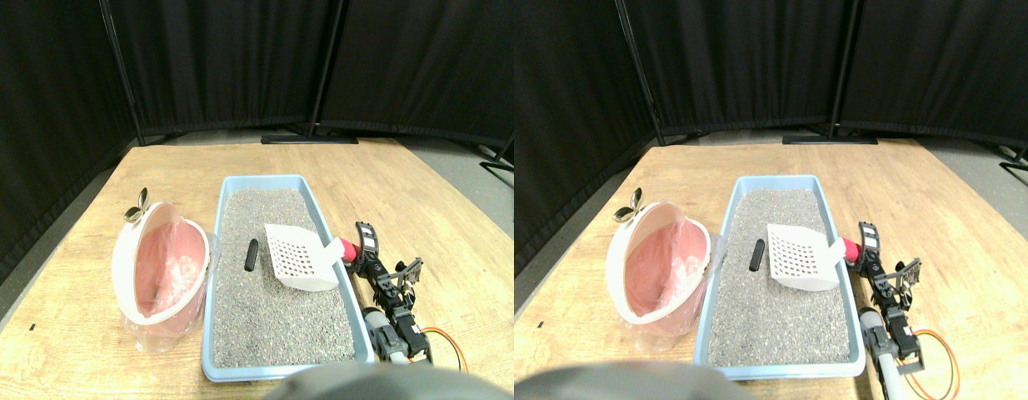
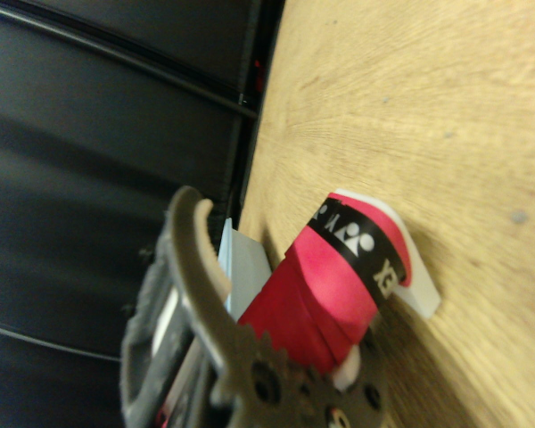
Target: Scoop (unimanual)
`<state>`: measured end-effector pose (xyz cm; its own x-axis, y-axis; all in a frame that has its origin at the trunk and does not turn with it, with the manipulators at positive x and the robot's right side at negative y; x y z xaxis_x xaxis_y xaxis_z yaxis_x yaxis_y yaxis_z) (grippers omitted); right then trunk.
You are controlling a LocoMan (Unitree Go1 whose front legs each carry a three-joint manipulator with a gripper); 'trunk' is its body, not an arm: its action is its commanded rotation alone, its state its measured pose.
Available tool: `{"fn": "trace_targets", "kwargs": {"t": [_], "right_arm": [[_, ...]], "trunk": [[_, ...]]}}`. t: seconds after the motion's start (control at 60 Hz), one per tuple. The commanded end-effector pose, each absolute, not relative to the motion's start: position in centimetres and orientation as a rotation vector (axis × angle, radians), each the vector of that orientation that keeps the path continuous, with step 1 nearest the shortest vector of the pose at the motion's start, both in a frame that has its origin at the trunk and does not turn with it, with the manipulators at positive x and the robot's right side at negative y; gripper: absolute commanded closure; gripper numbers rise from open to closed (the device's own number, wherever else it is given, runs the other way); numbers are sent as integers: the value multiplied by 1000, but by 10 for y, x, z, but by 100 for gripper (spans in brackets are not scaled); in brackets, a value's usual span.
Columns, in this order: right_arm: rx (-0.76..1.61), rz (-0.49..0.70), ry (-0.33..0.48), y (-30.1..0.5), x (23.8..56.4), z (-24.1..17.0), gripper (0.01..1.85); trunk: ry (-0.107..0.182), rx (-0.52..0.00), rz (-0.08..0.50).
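Observation:
A blue litter tray (image 1: 217, 250) filled with grey litter (image 1: 272, 321) lies in the middle of the wooden table. A small dark lump (image 1: 251, 254) rests on the litter near the tray's left wall. A white slotted scoop (image 1: 296, 257) hangs tilted over the litter, right of the lump, and its red wrapped handle (image 1: 347, 250) crosses the tray's right rim. My right gripper (image 1: 358, 250) is shut on that handle from the right side. In the wrist view the red handle (image 2: 325, 285) runs beside the dark toothed jaw, with the tray's blue edge (image 2: 242, 267) behind it.
A white bin (image 1: 118, 267) lined with a pink plastic bag stands against the tray's left side, a metal clip (image 1: 137, 207) on its far rim. An orange cable (image 1: 454, 343) loops on the table beside my arm. Black curtain panels (image 1: 231, 58) close off the back and left.

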<state>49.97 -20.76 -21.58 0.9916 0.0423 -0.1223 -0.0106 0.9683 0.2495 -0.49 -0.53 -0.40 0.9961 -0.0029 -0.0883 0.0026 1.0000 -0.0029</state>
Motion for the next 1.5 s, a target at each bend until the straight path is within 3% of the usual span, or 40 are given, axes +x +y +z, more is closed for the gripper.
{"fn": "trace_targets", "kwargs": {"t": [0.017,0.45,0.783,1.233,1.5], "right_arm": [[229,87,60,-207,504,-212,181],[165,182,-35,-213,493,-196,181],[82,250,-124,-206,489,-156,181],[-71,304,-195,-205,521,-108,181],[-210,345,-182,-198,537,-94,181]], "trunk": [[109,-23,15],[106,-36,32],[94,-54,63],[77,-86,120],[80,-96,138]]}}
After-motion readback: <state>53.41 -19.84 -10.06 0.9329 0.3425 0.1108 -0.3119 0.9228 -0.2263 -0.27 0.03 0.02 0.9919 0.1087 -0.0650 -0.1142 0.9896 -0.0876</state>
